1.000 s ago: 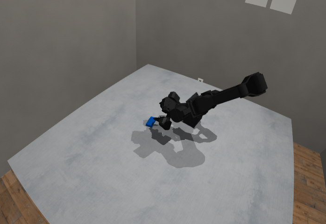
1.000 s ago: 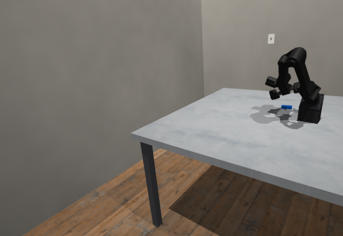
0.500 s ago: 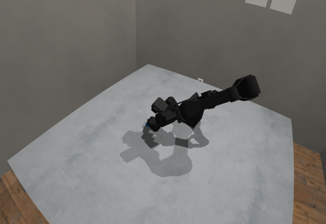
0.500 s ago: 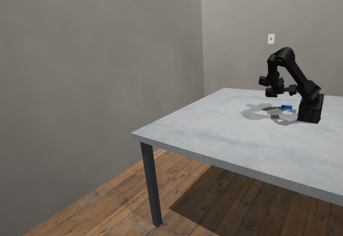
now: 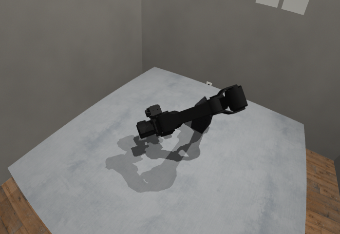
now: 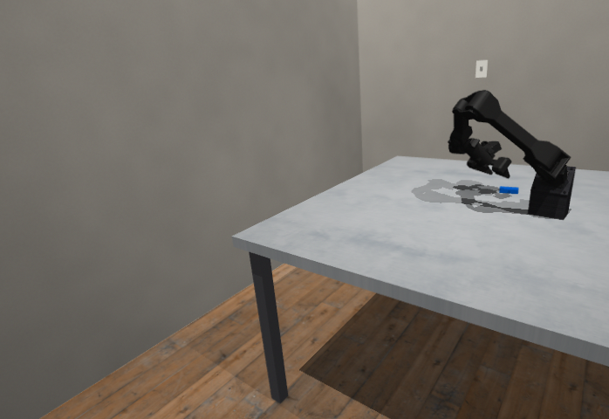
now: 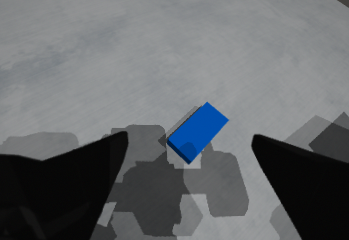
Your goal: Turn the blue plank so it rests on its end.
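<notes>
The blue plank (image 7: 197, 132) lies flat on the grey table top, turned at a slant in the wrist view. It also shows in the exterior view (image 6: 508, 189), close to the arm's base (image 6: 551, 193). In the top view the arm hides it. My gripper (image 7: 190, 139) is open and empty, hovering above the plank with one dark finger on each side of it and not touching it. The gripper also shows in the top view (image 5: 147, 128) and in the exterior view (image 6: 493, 166).
The table edge (image 6: 413, 291) runs along the front, with wooden floor below. Grey walls stand behind the table. The arm's shadows (image 5: 148, 162) fall on the table top.
</notes>
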